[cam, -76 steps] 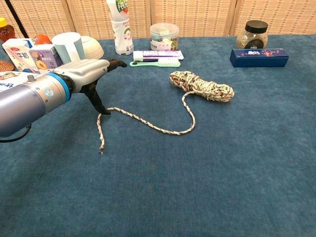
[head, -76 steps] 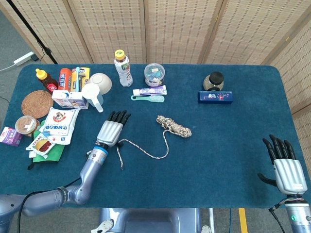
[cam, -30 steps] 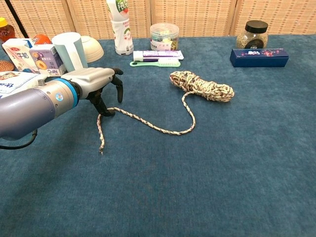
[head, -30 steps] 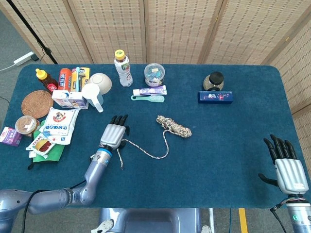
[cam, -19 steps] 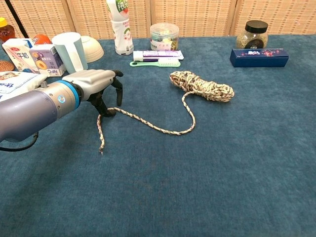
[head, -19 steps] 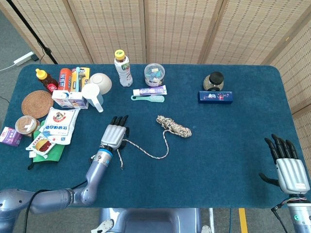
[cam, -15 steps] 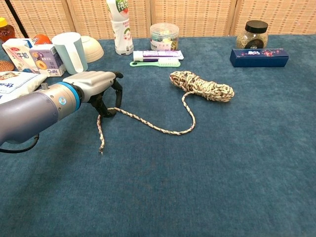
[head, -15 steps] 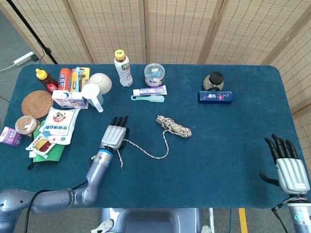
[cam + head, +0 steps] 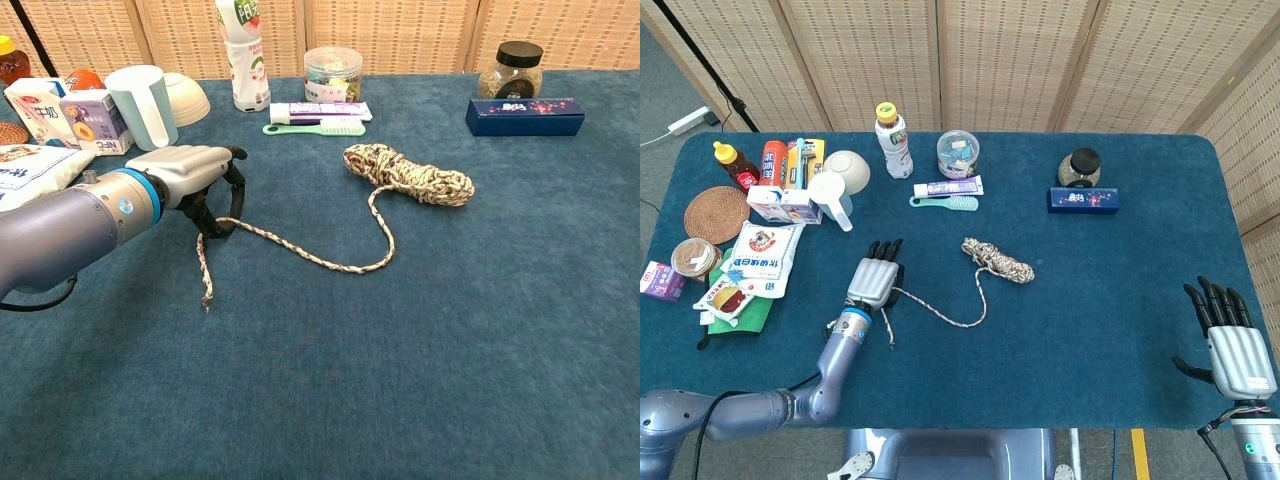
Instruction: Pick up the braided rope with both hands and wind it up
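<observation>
The braided rope lies on the blue table, its wound bundle [image 9: 1002, 261] [image 9: 412, 176] in the middle and a loose tail curving left to a frayed end [image 9: 206, 296]. My left hand [image 9: 875, 279] [image 9: 190, 172] sits over the bend of that tail, its fingers [image 9: 233, 188] curled down and pinching the rope against the thumb; the rope still rests on the cloth. My right hand [image 9: 1232, 346] hovers at the table's near right corner, far from the rope, fingers spread and holding nothing. The chest view does not show it.
Behind the rope lie a green comb, a toothpaste box [image 9: 948, 187], a plastic jar [image 9: 958, 153] and a bottle [image 9: 893, 128]. A white cup [image 9: 143, 98], a bowl, cartons and snack packs [image 9: 762, 256] crowd the left side. A blue box [image 9: 1083, 199] and a dark-lidded jar [image 9: 1080, 167] stand at the back right.
My left hand came down onto the tail and its fingers curled down from straight to closed around the rope's bend. The right hand barely moved.
</observation>
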Robot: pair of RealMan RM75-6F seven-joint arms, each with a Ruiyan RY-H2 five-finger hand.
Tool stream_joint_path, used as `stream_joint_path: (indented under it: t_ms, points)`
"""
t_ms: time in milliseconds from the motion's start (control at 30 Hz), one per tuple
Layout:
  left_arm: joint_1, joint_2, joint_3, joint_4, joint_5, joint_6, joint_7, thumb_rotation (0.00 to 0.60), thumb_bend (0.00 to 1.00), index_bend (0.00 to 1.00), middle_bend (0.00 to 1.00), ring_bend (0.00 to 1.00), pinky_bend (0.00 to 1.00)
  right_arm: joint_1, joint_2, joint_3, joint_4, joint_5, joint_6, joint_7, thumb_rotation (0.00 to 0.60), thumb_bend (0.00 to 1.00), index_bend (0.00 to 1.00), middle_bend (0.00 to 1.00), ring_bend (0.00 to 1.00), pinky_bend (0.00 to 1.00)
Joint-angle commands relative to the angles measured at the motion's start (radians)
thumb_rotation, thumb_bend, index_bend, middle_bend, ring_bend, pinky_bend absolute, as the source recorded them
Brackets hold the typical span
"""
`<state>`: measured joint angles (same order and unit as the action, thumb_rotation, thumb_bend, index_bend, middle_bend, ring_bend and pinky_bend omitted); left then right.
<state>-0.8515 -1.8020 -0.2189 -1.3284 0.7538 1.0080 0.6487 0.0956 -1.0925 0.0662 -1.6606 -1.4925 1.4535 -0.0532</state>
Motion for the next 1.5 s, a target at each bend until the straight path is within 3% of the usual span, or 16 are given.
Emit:
stream_joint_path:
  t_ms: [33,667,1133,1500]
  points:
    - [0.001,0.007,-0.003,-0.006,0.005,0.004,-0.004,0.600,0.34,0.59,0.00,0.00,0.00,0.000,0.001,0.000,0.000,0.000,0.001,0.002,0.600,0.00,0.00,0.00,0.00,0.00]
    - [0.014,0.179,-0.027,-0.196,0.070,0.071,0.011,0.600,0.34,0.60,0.00,0.00,0.00,0.026,-0.013,-0.002,0.007,0.005,-0.050,0.014,0.600,0.00,0.00,0.00,0.00,0.00]
    - [-0.010,0.304,-0.059,-0.357,0.044,0.126,0.082,0.600,0.34,0.60,0.00,0.00,0.00,0.249,0.000,0.090,-0.083,0.137,-0.355,-0.085,0.600,0.00,0.00,0.00,0.00,0.00]
    - [-0.015,0.342,-0.057,-0.384,0.022,0.127,0.077,0.600,0.40,0.61,0.00,0.00,0.00,0.353,-0.022,0.128,-0.116,0.272,-0.477,-0.170,0.600,0.00,0.00,0.00,0.00,0.00]
